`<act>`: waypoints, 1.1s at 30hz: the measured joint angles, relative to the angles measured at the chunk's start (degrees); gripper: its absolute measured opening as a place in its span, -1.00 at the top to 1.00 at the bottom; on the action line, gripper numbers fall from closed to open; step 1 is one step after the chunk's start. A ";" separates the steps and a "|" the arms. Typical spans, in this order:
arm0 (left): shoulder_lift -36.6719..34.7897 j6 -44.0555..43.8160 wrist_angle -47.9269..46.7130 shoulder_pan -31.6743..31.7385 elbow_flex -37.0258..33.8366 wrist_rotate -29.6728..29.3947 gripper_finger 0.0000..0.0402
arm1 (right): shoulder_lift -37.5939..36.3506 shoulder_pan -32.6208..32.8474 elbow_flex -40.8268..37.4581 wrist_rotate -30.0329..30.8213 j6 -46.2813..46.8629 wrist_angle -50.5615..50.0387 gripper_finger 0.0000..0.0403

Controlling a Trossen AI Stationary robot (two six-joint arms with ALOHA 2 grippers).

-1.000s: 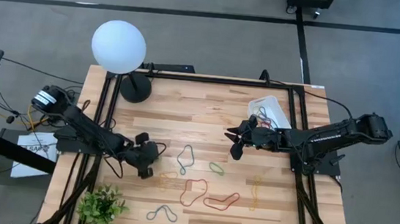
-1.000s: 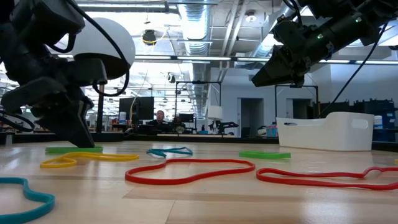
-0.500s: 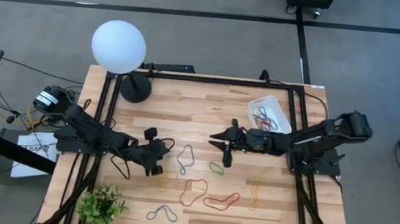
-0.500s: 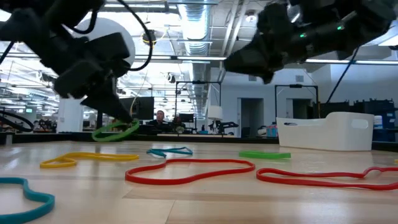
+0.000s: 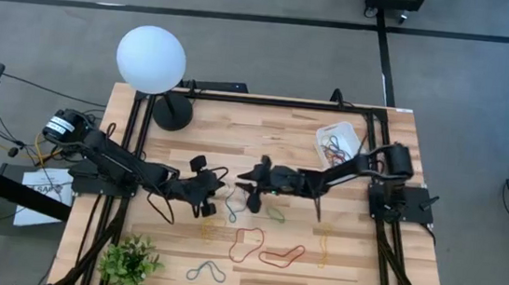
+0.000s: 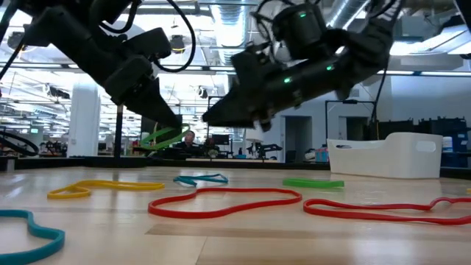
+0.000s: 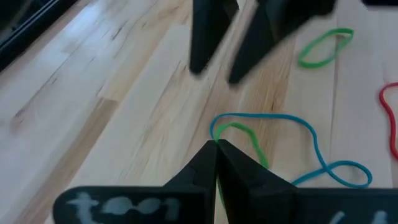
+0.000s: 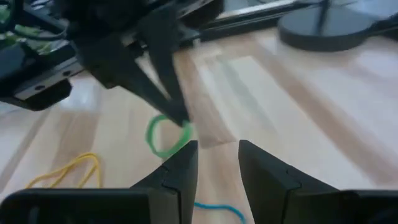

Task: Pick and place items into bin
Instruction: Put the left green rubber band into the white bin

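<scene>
My left gripper point(image 5: 216, 193) is shut on a green rubber band point(image 6: 163, 136), raised above the middle of the table. My right gripper point(image 8: 214, 149) is open and reaches in from the right. Its fingertips stand just short of the hanging green band point(image 8: 163, 135), apart from it. In the left wrist view, the right gripper's two fingers point(image 7: 208, 37) show beyond the band. Other bands lie flat on the wood: blue-green point(image 5: 235, 201), green point(image 5: 274, 214), yellow point(image 5: 213, 227), two red point(image 5: 246, 245), yellow point(image 5: 324, 246). The white bin point(image 5: 341, 143) at the far right holds several bands. My left gripper pinches the green band at one end of its loop point(image 7: 225, 129), between the two fingertips. The fingers slant down toward the table's right. The band is lifted clear of the table and hangs as a slack loop point(image 6: 163, 136) beyond the tips.
A white globe lamp point(image 5: 151, 59) on a black base point(image 5: 172, 112) stands at the far left corner. A small green plant point(image 5: 130, 263) sits at the near left corner. A blue band point(image 5: 207, 271) lies near the near edge. Black frame rails run along both sides.
My left gripper has risen from the table with the green band, lifting it clear, and has moved toward the table's right. My right gripper has travelled from beside the bin toward the table's left, stopping close to the left gripper and the band.
</scene>
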 joint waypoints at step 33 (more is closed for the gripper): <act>-0.09 2.92 4.18 0.03 0.07 -0.18 1.00 | 3.49 0.00 6.96 -4.38 0.06 -6.69 0.52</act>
